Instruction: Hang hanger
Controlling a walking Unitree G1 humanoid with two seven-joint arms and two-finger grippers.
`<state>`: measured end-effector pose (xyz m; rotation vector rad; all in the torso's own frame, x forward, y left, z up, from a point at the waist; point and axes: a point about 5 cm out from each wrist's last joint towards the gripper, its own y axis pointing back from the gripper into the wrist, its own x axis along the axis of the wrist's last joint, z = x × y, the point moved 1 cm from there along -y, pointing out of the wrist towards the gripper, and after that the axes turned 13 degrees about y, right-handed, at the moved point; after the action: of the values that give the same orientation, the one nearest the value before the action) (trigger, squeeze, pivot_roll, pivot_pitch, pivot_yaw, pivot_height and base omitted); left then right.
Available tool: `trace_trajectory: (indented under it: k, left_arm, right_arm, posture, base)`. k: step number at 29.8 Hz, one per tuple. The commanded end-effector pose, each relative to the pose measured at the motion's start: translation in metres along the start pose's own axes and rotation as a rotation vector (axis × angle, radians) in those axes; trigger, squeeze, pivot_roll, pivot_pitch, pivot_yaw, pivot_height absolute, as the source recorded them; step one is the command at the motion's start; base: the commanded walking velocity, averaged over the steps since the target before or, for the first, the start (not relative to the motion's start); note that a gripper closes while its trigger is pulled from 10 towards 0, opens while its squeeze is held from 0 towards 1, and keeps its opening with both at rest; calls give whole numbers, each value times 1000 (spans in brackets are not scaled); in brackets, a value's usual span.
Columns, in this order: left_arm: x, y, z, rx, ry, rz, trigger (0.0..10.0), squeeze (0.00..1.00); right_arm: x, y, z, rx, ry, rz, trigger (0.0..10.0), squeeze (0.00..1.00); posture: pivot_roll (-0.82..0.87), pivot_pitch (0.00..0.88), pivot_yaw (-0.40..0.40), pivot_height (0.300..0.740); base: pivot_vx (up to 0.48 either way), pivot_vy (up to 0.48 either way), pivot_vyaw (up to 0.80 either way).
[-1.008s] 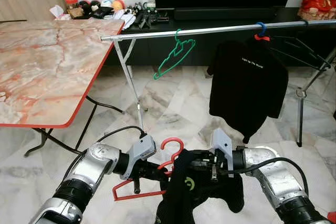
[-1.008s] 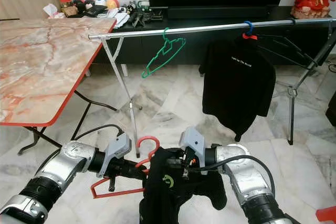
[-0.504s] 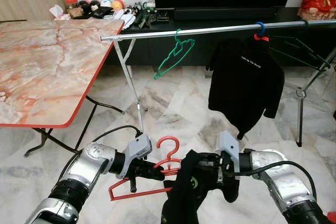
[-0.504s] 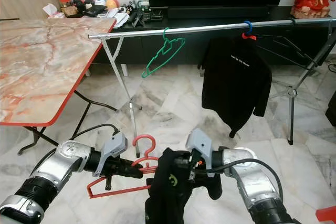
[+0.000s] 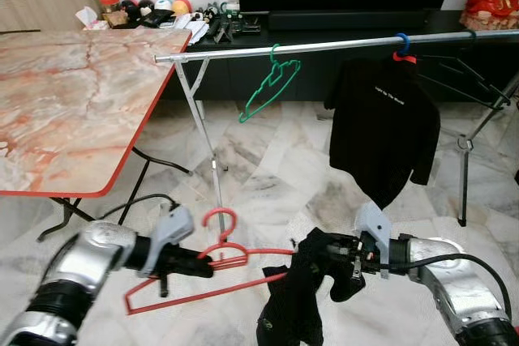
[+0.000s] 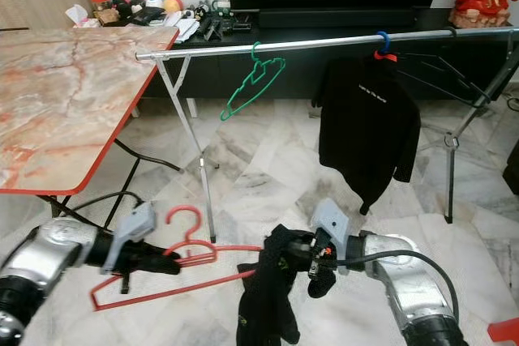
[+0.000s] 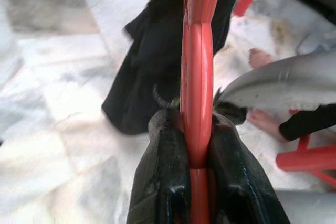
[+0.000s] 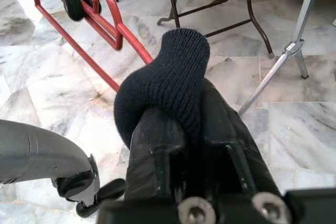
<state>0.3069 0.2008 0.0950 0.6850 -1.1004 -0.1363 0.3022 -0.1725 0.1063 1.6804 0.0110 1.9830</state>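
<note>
Holding the red hanger pinched in my left claw, right claw clamping the black garment (so the hanger pulls out of it).

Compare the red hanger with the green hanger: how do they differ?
The red hanger is held low over the floor by the left gripper; the green hanger hangs on the metal rail. The red one is being pulled out of black clothing; the green one is bare. Both have hooks.

Head stereo pair looks forward-down at one shared scene — wrist cameras peer closely along each claw.
</note>
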Motion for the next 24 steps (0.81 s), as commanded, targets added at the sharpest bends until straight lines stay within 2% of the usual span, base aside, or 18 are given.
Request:
trace_trajectory:
  k: [1, 2, 5, 6, 7, 8, 11, 13, 16, 17, 18, 19, 20, 21, 22, 23, 24]
  left_arm:
    - [-13, 10, -3, 44, 18, -42, 0, 0]
    - [-19, 18, -6, 74, 41, -50, 0, 0]
    - [-24, 25, -9, 98, 66, -45, 0, 0]
    - [-33, 35, -11, 134, 77, -74, 0, 0]
    - [-33, 35, -11, 134, 77, -74, 0, 0]
    - [-41, 44, -11, 147, 96, -91, 0, 0]
    - [-51, 55, -9, 161, 118, -113, 0, 0]
    - [-62, 61, -12, 211, 133, -149, 0, 0]
    - [-70, 63, -11, 229, 140, -162, 0, 0]
    - [-74, 62, -14, 290, 146, -139, 0, 0]
    - [-84, 54, -17, 381, 121, -135, 0, 0]
    - [-84, 54, -17, 381, 121, -135, 0, 0]
    - [-88, 49, -18, 433, 97, -131, 0, 0]
    - [-95, 45, -19, 471, 148, -118, 0, 0]
    - [-106, 37, -17, 508, 203, -104, 2745, 0]
    - [-114, 31, -15, 543, 211, -101, 2745, 0]
    - [-123, 26, -13, 580, 248, -97, 8706, 0]
  right_arm:
    - [4, 5, 2, -17, 26, 2, 0, 0]
    - [1, 6, 1, -19, 26, -16, 0, 0]
    - [-1, 8, 1, -17, 28, -34, 0, 0]
    - [-6, 10, -1, -16, 35, -66, 0, 0]
    - [-6, 10, -1, -16, 35, -66, 0, 0]
    - [-11, 13, -2, -14, 35, -91, 0, 0]
    - [-16, 16, -3, -24, 34, -120, 0, 0]
    - [-18, 18, -1, -54, 30, -124, 0, 0]
    - [-19, 19, 1, -94, 24, -123, 0, 0]
    - [-19, 20, 6, -160, 21, -115, 0, 0]
    - [-19, 24, 20, -337, -21, -97, 0, 0]
    - [-19, 24, 20, -337, -21, -97, 0, 0]
    - [-20, 26, 26, -425, -63, -89, 0, 0]
    - [-21, 27, 28, -478, -96, -67, 0, 0]
    - [-22, 30, 30, -562, -146, -34, 0, 0]
    - [-23, 31, 30, -623, -184, -13, 0, 0]
    - [-24, 33, 30, -682, -203, -3, 0, 0]
  posture:
    - [-19, 79, 66, 740]
    - [-20, 82, 64, 740]
    - [-21, 83, 62, 740]
    - [-19, 82, 57, 740]
    - [-19, 82, 57, 740]
    - [-16, 80, 54, 740]
    - [-13, 80, 51, 740]
    - [-12, 79, 48, 740]
    - [-14, 76, 45, 740]
    - [-12, 74, 44, 740]
    - [-3, 66, 36, 740]
    - [-3, 66, 36, 740]
    - [-2, 64, 35, 740]
    - [2, 55, 27, 740]
    - [7, 45, 23, 740]
    - [9, 42, 22, 740]
    - [10, 36, 20, 740]
  base:
    - [0, 0, 0]
    - [0, 0, 0]
    - [0, 0, 0]
    - [0, 0, 0]
    - [0, 0, 0]
    - [0, 0, 0]
    - [0, 0, 0]
    - [0, 0, 0]
    - [0, 0, 0]
    - [0, 0, 0]
    - [0, 0, 0]
    - [0, 0, 0]
    - [0, 0, 0]
    - [0, 0, 0]
    - [0, 0, 0]
    - [0, 0, 0]
    - [0, 0, 0]
